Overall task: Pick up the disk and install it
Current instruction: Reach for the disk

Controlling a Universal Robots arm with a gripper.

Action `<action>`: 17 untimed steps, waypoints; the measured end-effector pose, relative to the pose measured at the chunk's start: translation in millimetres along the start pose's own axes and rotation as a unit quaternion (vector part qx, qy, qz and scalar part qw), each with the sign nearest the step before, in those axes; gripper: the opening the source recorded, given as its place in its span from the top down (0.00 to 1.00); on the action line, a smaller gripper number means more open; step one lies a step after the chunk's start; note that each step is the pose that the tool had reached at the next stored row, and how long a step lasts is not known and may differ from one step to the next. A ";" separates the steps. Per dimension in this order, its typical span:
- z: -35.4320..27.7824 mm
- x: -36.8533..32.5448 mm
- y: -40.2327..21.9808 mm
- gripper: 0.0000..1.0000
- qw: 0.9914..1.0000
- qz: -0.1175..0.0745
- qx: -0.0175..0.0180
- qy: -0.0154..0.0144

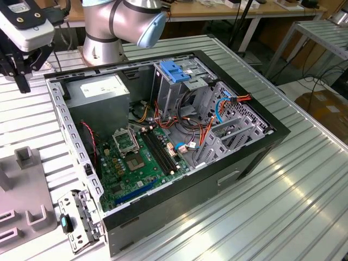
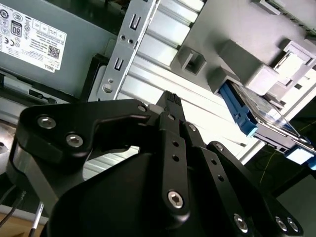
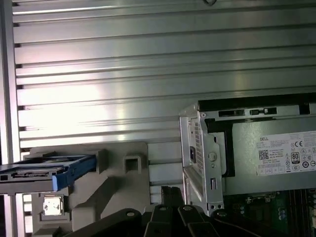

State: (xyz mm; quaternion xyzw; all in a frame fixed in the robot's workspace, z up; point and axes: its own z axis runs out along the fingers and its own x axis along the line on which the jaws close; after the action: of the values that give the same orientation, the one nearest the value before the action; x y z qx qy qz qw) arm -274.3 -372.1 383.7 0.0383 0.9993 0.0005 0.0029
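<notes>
Hovers, black pincer (image 2: 170, 98) together and empty, near the flat silver blue-railed disk (image 2: 264, 111). Spread wide, approach squarely.

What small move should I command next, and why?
Probably shift the gripper across toward the flat silver-metal disk with blue plastic rails. The disk lies untouched in the grey plastic fixture, while the shut fingers hold nothing beside the open black computer case.

Your exterior view looks steeply down from nearby on the open computer case (image 1: 163, 136). Both wrist views sit close behind the gripper (image 2: 170, 98) (image 3: 170, 190), facing the table (image 3: 148, 74) and sharing the power supply (image 2: 29, 44) (image 3: 276, 153) and the grey holder (image 2: 237, 64) (image 3: 123, 173).
</notes>
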 end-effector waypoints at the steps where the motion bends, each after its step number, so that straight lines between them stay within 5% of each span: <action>1: 0.3 2.6 -0.1 0.89 1.000 0.000 0.001 0.001; 17: 2.7 35.2 -2.3 0.89 1.000 0.000 0.001 0.003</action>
State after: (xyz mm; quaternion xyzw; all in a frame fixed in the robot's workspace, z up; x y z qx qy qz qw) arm -309.5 -371.7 380.8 0.0383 0.9993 -0.0003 -0.0003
